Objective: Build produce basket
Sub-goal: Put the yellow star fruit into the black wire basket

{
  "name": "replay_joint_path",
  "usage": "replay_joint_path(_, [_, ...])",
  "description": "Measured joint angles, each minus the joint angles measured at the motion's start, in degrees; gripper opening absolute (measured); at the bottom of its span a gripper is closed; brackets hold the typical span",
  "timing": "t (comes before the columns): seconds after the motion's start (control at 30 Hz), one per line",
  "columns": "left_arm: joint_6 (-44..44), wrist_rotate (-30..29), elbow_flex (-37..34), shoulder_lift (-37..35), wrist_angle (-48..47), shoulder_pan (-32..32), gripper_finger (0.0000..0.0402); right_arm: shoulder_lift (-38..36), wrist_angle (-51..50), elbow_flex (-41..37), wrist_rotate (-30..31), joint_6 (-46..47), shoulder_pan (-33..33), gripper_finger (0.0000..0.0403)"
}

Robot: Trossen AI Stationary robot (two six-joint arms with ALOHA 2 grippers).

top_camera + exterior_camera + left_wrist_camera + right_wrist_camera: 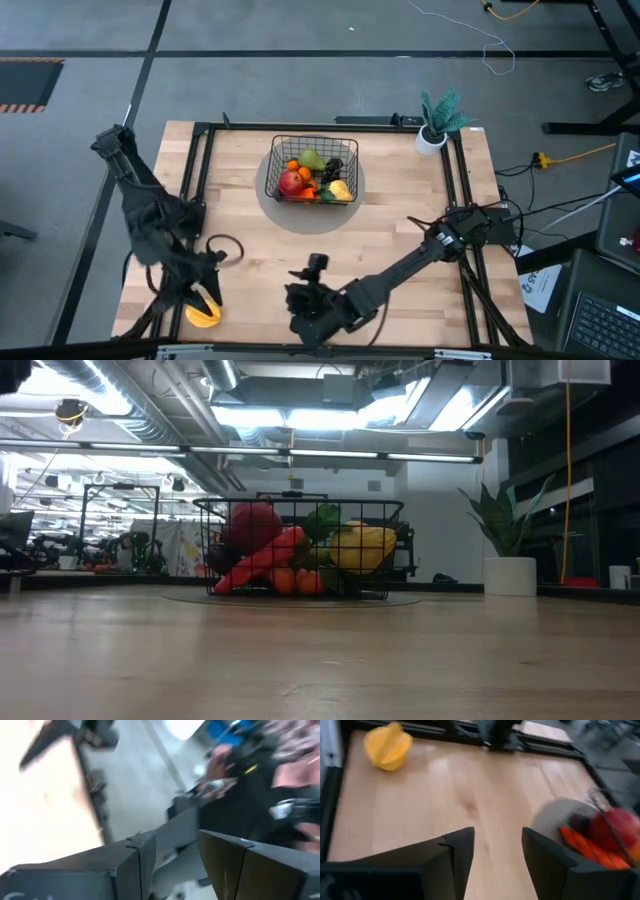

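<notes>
Nearest, at lower left of the high view, one yellow-orange ridged toy fruit (203, 314) is left outside the black wire-mesh basket (313, 170), just beside the empty, parted left gripper (212, 288); the right gripper (300, 300), also parted and empty, is seen farther off at bottom centre.

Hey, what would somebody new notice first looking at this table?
The black wire-mesh basket, heaped with colourful toy produce, sits on a grey round mat toward the table's far middle. A lone yellow-orange toy fruit lies at the near left corner beside the left arm.
</notes>
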Motion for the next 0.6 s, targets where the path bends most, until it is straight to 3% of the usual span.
replay_joint_path(0.2, [-8.8, -10.1, 8.2, 8.2, -19.4, -6.7, 0.0133, -3.3, -11.3, 0.0, 3.2, 19.4, 3.6, 0.0165])
replay_joint_path(0.37, [-19.4, -15.7, 9.5, 13.7, -34.0, -8.2, 0.0133, -3.9, -18.9, 0.0, 3.4, 32.0, 7.3, 0.0165])
replay_joint_path(0.5, [-28.8, -13.8, 9.5, 18.5, -43.0, -7.2, 0.0133, -4.4, -24.1, 0.0, 4.0, 39.3, 9.5, 0.0165])
replay_joint_path(0.6, [-29.7, -5.4, 9.5, 22.2, -41.0, -6.6, 0.0133, -4.6, -27.2, -0.1, 4.0, 42.6, 10.5, 0.0165])
